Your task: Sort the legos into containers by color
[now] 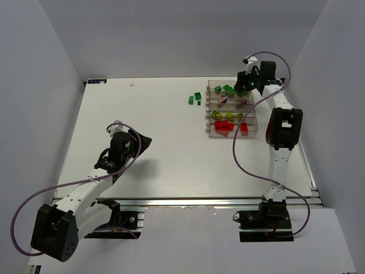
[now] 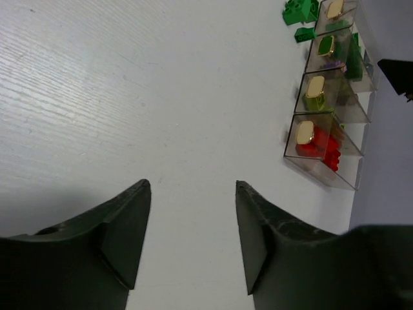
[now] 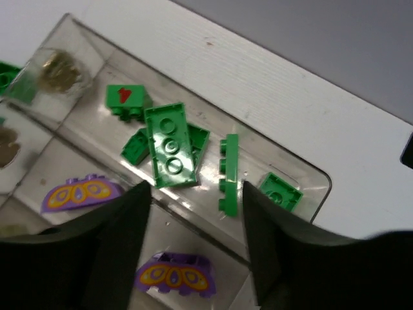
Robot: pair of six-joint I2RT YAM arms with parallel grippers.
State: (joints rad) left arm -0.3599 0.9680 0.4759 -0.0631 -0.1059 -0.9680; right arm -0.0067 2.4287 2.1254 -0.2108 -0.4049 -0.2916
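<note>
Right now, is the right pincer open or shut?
Open. In the right wrist view the right pincer has its fingers apart over the green bin, nothing between them; the green bricks lie inside.

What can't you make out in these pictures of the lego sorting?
Top view: the right tool covers the far corner of the containers; the legos inside are too small to count.
Left wrist view: the top edge cuts off the loose green legos.
Right wrist view: the tool's fingers hide part of the bin holding the purple legos; other bins run off the left edge.
</note>
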